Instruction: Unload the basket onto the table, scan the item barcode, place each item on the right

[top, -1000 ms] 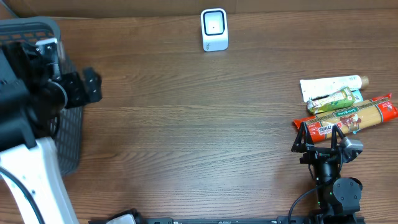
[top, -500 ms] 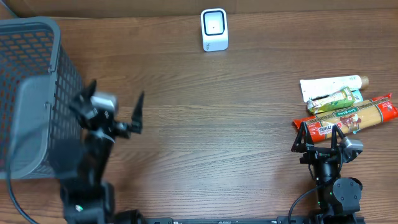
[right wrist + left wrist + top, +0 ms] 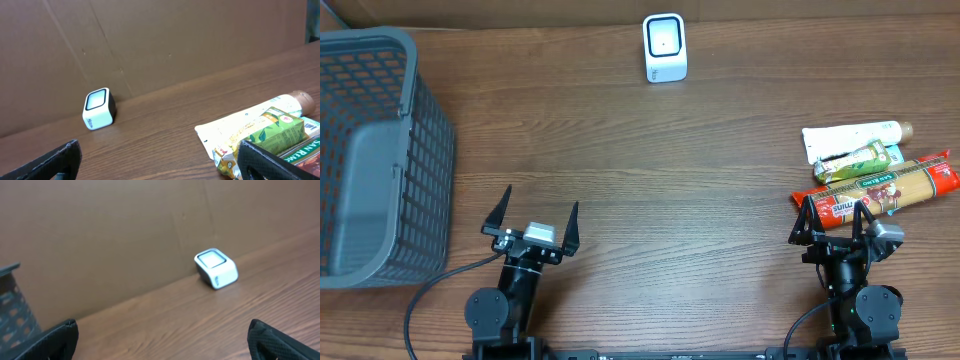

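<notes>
A small white barcode scanner with a dark window stands at the back middle of the table; it shows as the scanner in the left wrist view and the scanner in the right wrist view. Items lie at the right: a white pouch, a green packet and a red-orange spaghetti pack. My left gripper rests open near the front left, nothing between its fingers. My right gripper is open just in front of the spaghetti pack, holding nothing.
A grey mesh basket stands at the left edge. A brown cardboard wall runs behind the table. In the right wrist view the green packet and white pouch lie close before the right finger.
The left arm has swung down from over the basket to a low rest at the front left. The right arm and the items have not moved.
</notes>
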`<state>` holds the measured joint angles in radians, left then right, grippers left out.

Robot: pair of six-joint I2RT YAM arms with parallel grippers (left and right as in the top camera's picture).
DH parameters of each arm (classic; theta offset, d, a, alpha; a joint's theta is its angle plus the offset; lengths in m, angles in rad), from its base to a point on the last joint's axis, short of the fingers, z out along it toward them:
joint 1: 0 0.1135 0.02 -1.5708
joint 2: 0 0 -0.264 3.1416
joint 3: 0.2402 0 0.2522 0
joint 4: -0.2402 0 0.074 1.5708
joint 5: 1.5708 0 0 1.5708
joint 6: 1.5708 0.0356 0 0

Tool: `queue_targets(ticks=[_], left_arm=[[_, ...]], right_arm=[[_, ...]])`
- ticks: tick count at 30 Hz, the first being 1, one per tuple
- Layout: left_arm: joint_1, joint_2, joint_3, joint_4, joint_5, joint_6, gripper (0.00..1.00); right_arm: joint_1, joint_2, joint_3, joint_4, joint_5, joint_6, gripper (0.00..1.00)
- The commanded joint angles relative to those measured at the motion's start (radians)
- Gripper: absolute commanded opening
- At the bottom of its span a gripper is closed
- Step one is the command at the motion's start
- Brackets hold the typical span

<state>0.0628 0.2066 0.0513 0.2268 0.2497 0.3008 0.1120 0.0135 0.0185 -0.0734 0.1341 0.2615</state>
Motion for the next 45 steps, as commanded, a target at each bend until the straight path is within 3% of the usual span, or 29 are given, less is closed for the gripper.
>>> queue_targets(ticks=[1,8,12,45], left_arm=[[-0.004,-0.042,-0.048,-0.023,-0.057,0.044,1.0],[-0.004,-0.123,-0.047,-0.293,-0.127,0.044,1.0],[-0.004,-0.208,-0.047,-0.29,-0.127,0.033,1.0],[-0.004,-0.202,-0.047,-0.293,-0.127,0.035,1.0]], right_arm=[[0.006,-0.011,-0.011,0.005,-0.005,-0.004,1.0],[0.006,-0.011,-0.011,0.005,-0.005,-0.004,1.0],[0.006,-0.011,-0.011,0.005,-0.005,-0.004,1.0],[0.006,-0.011,-0.011,0.005,-0.005,-0.004,1.0]])
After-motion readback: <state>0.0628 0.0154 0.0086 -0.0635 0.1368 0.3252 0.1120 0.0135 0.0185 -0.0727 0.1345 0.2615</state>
